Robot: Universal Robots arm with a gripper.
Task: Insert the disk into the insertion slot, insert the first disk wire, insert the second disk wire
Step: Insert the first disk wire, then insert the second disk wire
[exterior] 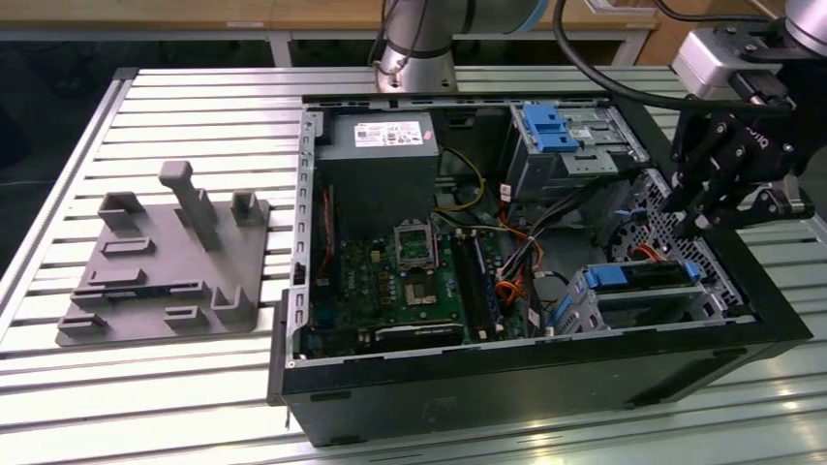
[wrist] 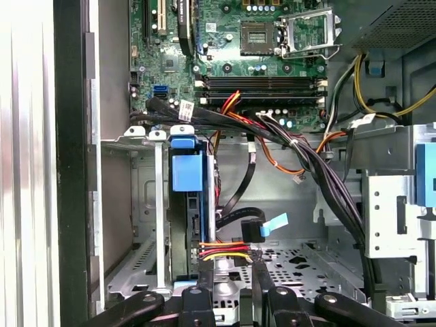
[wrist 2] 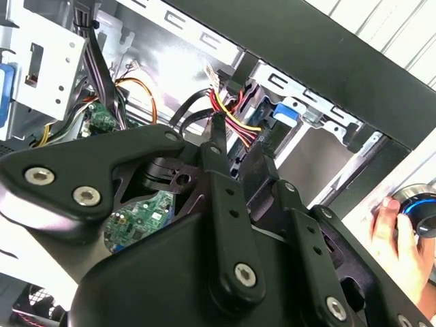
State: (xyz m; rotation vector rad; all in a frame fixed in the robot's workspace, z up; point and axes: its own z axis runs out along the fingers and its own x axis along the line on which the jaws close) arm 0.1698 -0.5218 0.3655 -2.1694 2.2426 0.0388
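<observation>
The disk [wrist: 185,174], in its blue caddy, sits inside the insertion slot [wrist: 136,204], a grey perforated cage at the case's corner. The exterior view shows the disk [exterior: 640,278] in that cage [exterior: 646,308] at its right. A red, yellow and black disk wire [wrist: 225,250] runs from the disk's rear edge across the gap between my fingers. My gripper [wrist: 233,269] is part open by this wire, fingertips beside the disk. In the second wrist view the gripper [wrist 2: 238,139] meets the same wire [wrist 2: 235,116]. A black cable with a light-blue tab [wrist: 253,228] hangs loose nearby. The gripper [exterior: 704,221] hovers above the case's right side.
The open case holds a green motherboard [exterior: 401,281], a grey power-supply box [exterior: 387,136], a taller bay with a blue latch [exterior: 556,126] and cable bundles [wrist: 306,163]. A grey fixture plate [exterior: 168,262] lies on the slatted table. A hand [wrist 2: 392,238] holds a round knob outside the case.
</observation>
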